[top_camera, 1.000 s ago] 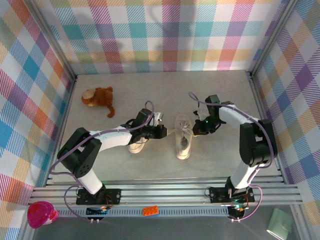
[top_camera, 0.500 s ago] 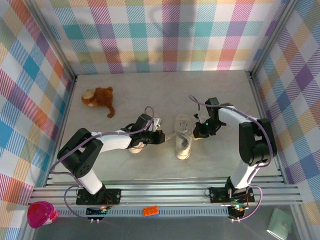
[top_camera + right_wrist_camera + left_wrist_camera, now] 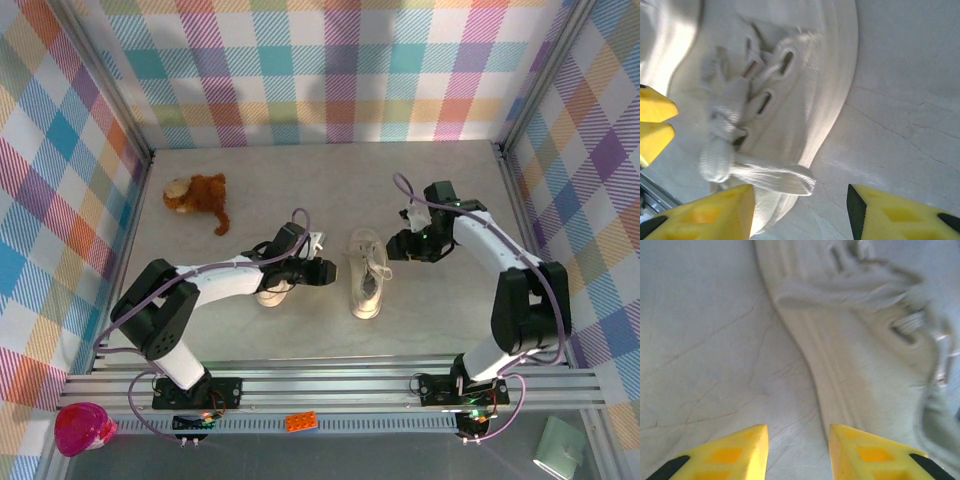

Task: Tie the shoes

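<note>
One cream shoe (image 3: 366, 272) lies mid-table with its white laces knotted over the tongue. The other shoe (image 3: 272, 292) sits to its left, partly under the left arm. My left gripper (image 3: 325, 270) hovers at the left flank of the middle shoe (image 3: 865, 365); in the left wrist view its yellow fingertips (image 3: 735, 452) stand apart over bare table, so the left gripper (image 3: 797, 450) is open and empty. My right gripper (image 3: 397, 245) is at the shoe's right side. The right gripper (image 3: 800, 200) is open, and a lace loop (image 3: 775, 177) lies loose on the shoe (image 3: 800, 75) just ahead of it.
A brown plush toy (image 3: 197, 196) lies at the back left. Plaid walls enclose the table on three sides, and metal rails (image 3: 330, 385) run along the near edge. A pink object (image 3: 82, 428) and an orange brick (image 3: 301, 421) sit beyond the rails.
Both grippers have gone from shut to open and let the laces go. The right gripper has risen a little; the left has barely moved.
</note>
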Tool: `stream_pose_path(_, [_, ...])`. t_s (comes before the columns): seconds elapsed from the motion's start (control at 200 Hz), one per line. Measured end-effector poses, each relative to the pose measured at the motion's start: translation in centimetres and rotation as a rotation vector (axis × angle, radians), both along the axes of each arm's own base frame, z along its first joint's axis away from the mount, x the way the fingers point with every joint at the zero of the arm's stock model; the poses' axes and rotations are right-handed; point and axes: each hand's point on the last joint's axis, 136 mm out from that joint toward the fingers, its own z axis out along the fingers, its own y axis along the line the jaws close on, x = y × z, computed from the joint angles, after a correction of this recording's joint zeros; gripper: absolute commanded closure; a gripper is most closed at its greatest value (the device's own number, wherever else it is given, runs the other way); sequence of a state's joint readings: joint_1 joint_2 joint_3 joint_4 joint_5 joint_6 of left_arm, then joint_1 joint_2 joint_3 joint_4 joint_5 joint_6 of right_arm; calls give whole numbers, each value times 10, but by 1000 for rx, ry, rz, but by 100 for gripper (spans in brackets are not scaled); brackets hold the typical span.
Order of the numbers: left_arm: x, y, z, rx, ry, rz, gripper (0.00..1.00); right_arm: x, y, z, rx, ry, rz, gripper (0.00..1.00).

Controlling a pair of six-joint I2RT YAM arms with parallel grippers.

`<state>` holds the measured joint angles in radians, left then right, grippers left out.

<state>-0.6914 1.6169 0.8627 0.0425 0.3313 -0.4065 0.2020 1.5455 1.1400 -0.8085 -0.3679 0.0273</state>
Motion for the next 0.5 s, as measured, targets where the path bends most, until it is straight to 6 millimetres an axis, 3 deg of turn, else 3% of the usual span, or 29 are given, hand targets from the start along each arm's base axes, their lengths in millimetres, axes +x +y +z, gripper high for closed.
stream_pose_path(0.17, [19,-11,42,-46,-64,-5,63,0,6,26,32,-48,-39,60])
stream_pose_path(0.305, [39,-27,67,-94,-95,-23,63,-11,30,22,56,-17,-27,60])
stream_pose_path(0.5, [59,-41,62,-111,-69,-37,63,-25,56,1,50,65,-15,62])
